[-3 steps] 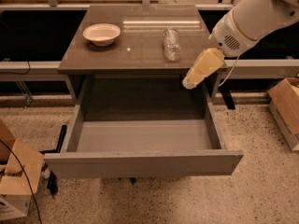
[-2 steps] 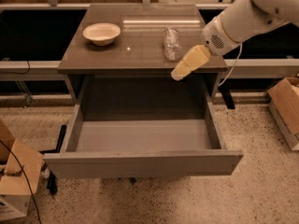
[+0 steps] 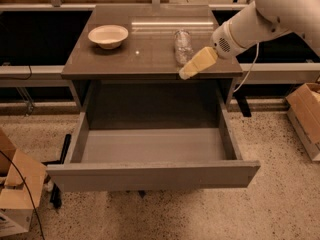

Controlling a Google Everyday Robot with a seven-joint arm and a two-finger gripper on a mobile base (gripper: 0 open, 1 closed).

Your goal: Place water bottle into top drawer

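Cream bowl (image 3: 107, 35) safe at upper left, water bottle (image 3: 183, 46) lying near the cabinet top's (image 3: 145, 59) front edge, my gripper (image 3: 187, 73) just below-right of it, spread or closed I can't tell, so a clumsy nudge could knock it off, though the top drawer (image 3: 150, 146) gapes roomy underneath.

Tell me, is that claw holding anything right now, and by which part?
Nothing, as far as it shows. The claw hangs just in front of the water bottle, which lies on the cabinet top.
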